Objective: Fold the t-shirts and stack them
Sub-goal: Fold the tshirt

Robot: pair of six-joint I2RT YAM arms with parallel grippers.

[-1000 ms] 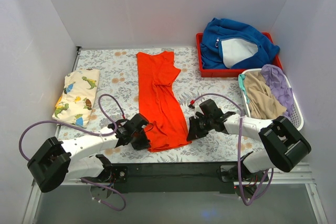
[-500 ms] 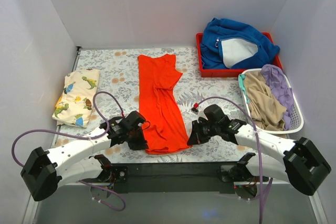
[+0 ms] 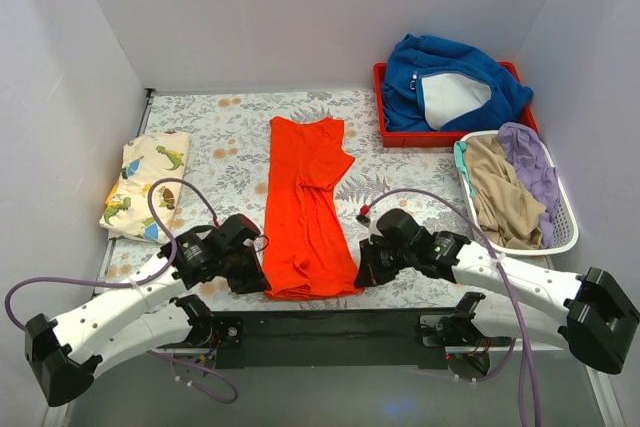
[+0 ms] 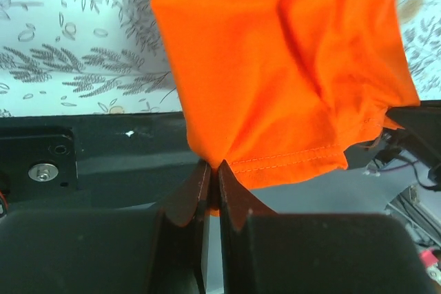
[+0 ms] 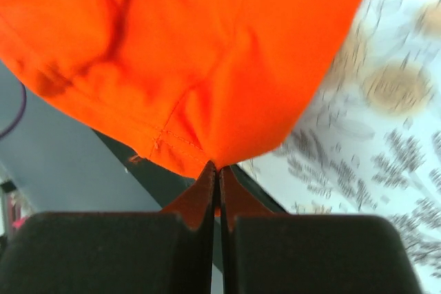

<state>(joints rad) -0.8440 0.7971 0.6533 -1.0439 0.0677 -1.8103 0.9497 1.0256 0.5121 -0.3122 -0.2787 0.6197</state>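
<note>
The orange-red t-shirt [image 3: 308, 202] lies folded lengthwise into a long strip down the middle of the table. My left gripper [image 3: 262, 280] is shut on its near left hem corner [image 4: 213, 163]. My right gripper [image 3: 360, 275] is shut on its near right hem corner [image 5: 215, 160]. Both hold the hem at the table's near edge, over the black base bar. The cream dinosaur-print t-shirt [image 3: 146, 185] lies folded at the left side of the table, away from both grippers.
A red tray [image 3: 384, 127] at the back right holds a thick blue garment [image 3: 450, 82] with white lining. A white basket [image 3: 565, 209] at the right holds beige and purple cloths. White walls stand close on three sides. The black base bar [image 3: 330, 329] runs along the near edge.
Both grippers have pulled the orange-red shirt's hem toward the near edge. The shirt has slid nearer and straightened. Both arms have drawn back and swung outward.
</note>
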